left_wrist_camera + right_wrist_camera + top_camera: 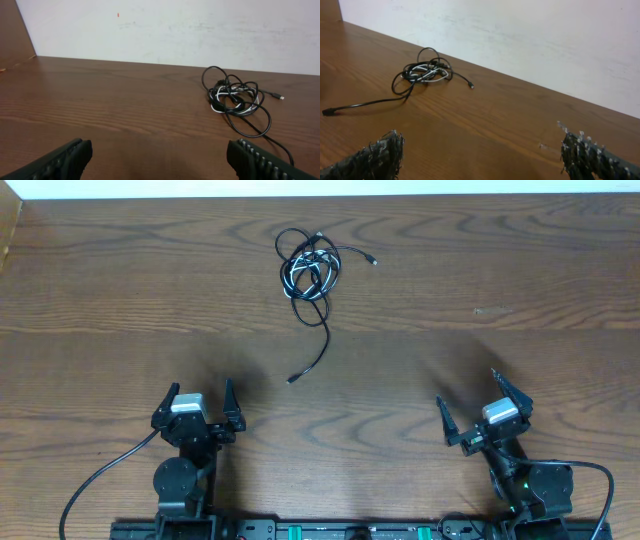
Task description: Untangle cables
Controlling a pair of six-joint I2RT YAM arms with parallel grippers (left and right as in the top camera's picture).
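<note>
The cables (pixel 309 268) lie in one knotted bundle near the table's far middle, a black cord and a white cord wound together. A black tail runs from the bundle toward the near side and ends in a plug (pixel 294 379). A thin lead with a small plug (pixel 373 261) sticks out to the right. The bundle also shows in the left wrist view (pixel 234 96) and the right wrist view (pixel 424 72). My left gripper (pixel 199 395) is open at the near left, well short of the cables. My right gripper (pixel 466 399) is open at the near right, holding nothing.
The wooden table (pixel 120 290) ends at a pale wall (pixel 175 25) behind the cables. Thick black wires (pixel 100 475) trail from the grippers to the near edge. A small pale mark (pixel 490 310) is on the wood at the right.
</note>
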